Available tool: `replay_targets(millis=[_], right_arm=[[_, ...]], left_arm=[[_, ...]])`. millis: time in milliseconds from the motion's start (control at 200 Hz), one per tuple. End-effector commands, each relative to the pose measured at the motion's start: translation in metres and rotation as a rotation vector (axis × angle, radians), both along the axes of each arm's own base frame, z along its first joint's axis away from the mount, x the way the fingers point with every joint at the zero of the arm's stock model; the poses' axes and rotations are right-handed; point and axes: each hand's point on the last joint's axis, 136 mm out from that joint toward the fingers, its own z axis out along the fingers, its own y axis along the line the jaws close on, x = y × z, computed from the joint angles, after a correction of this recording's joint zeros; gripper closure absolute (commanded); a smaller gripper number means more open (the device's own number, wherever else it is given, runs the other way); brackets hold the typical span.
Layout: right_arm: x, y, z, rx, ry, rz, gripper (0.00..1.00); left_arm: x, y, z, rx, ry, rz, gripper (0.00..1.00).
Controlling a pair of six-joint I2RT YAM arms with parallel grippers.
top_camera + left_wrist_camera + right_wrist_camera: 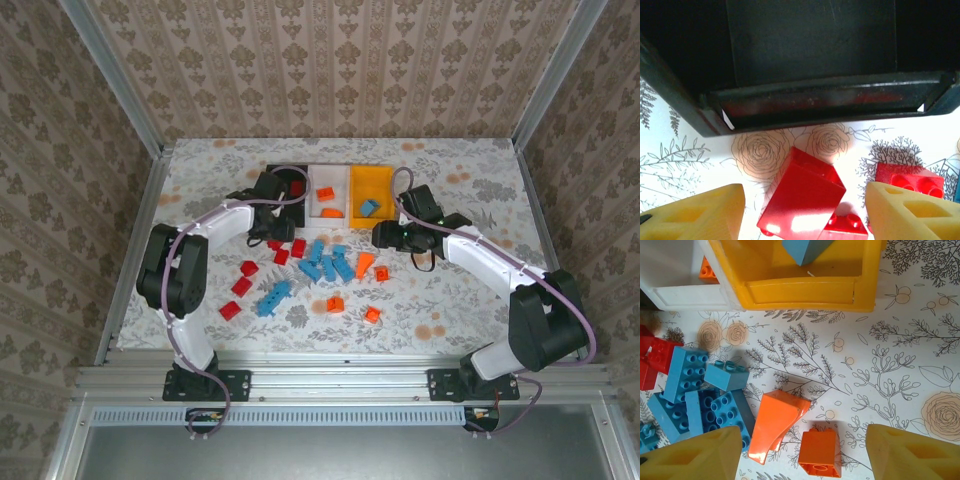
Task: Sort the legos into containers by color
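Observation:
The black bin, white bin and orange-yellow bin stand side by side at the back. Red, blue and orange legos lie scattered in front of them. My left gripper is open just short of the black bin, with a tilted red brick lying between its fingers and another red brick under it. My right gripper is open in front of the orange-yellow bin, over a curved orange brick and a square orange brick.
A blue brick lies in the orange-yellow bin and two orange ones in the white bin. Blue bricks crowd left of the right gripper. Red bricks and a blue one lie nearer the table front. Patterned walls enclose the table.

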Motion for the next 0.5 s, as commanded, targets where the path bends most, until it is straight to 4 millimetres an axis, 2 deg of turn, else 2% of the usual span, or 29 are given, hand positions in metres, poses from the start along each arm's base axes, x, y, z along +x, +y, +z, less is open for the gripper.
replay_targets(millis=[0, 200, 305, 405, 495], right_arm=[[0.0, -0.004, 0.005, -0.024, 0.0, 0.0, 0.32], [0.003, -0.003, 0.009, -0.016, 0.0, -0.002, 0.32], [0.004, -0.001, 0.013, -0.009, -0.005, -0.004, 0.33], [0.007, -0.001, 0.017, -0.006, -0.01, -0.006, 0.34], [0.008, 0.001, 0.019, 0.001, -0.015, -0.008, 0.34]], left_arm=[[-0.002, 0.001, -0.01, -0.011, 0.009, -0.012, 0.35], [-0.01, -0.001, -0.031, -0.018, 0.054, -0.012, 0.47], [-0.014, 0.002, -0.036, -0.009, 0.063, -0.003, 0.61], [-0.014, 0.004, -0.03, -0.011, 0.046, 0.005, 0.69], [-0.013, 0.001, -0.014, -0.027, 0.026, 0.003, 0.72]])
